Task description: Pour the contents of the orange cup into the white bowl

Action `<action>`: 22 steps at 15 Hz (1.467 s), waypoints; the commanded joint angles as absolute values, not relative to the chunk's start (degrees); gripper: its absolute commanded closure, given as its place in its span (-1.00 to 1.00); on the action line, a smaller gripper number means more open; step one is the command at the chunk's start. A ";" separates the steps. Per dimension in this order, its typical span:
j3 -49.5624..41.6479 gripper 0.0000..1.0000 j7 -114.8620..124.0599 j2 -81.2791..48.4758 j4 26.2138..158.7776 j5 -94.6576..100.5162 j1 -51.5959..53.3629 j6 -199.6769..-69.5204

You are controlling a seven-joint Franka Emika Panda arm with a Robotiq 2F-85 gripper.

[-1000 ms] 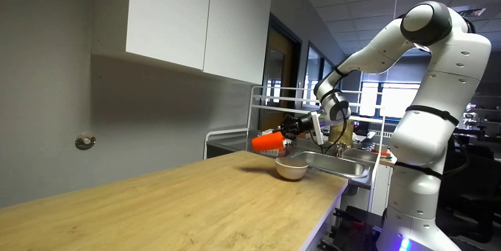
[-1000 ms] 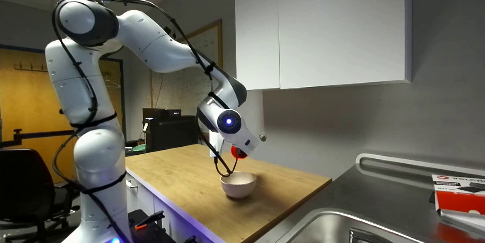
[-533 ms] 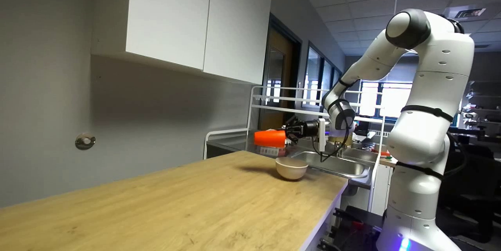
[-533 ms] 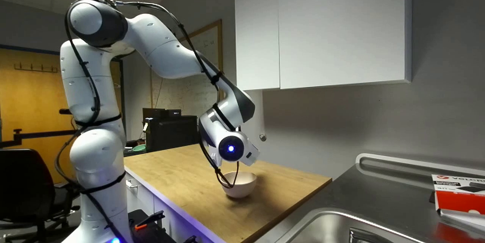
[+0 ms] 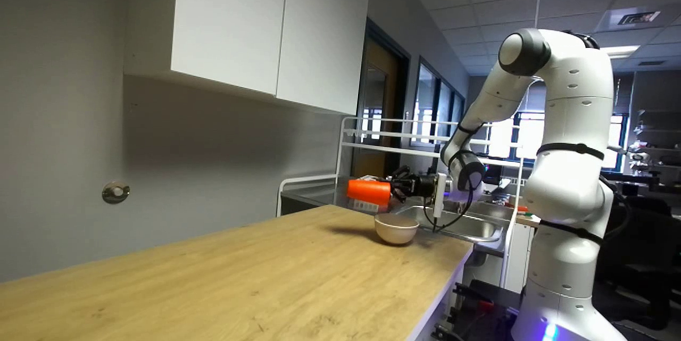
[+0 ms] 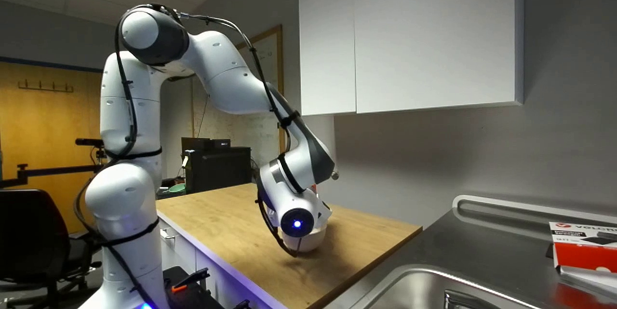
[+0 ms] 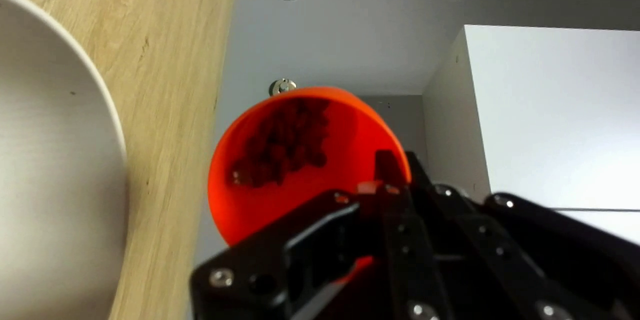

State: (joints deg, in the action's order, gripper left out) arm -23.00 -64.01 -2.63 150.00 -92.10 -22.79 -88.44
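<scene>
Over the last second the orange cup (image 5: 368,192) has swung from slightly mouth-up to about level or a touch past, higher than the white bowl (image 5: 396,231) on the table (image 5: 213,282). The pincer (image 7: 401,170), nearly closed, grips the cup's wall; small dark pieces (image 7: 285,143) still lie inside, so pouring likely needs steeper tilt.
</scene>
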 commanded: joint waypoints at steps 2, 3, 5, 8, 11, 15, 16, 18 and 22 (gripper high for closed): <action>-23.52 0.95 -65.36 -6.25 146.98 -93.17 -23.45 -82.59; -23.60 0.96 -65.56 -6.77 146.60 -93.33 -23.51 -81.66; -23.78 0.96 -66.02 -7.84 145.84 -93.52 -23.73 -79.05; -23.93 0.96 -66.54 -9.12 144.82 -93.82 -24.01 -75.88; -23.95 0.96 -67.18 -10.56 143.67 -93.98 -24.21 -72.86; -24.03 0.96 -67.77 -12.05 142.50 -94.08 -24.36 -70.32; -24.06 0.96 -67.95 -12.40 142.28 -94.10 -24.39 -69.89; -24.10 0.96 -68.26 -13.03 141.85 -94.11 -24.47 -68.93; -24.12 0.96 -69.14 -13.94 141.02 -93.83 -24.39 -67.57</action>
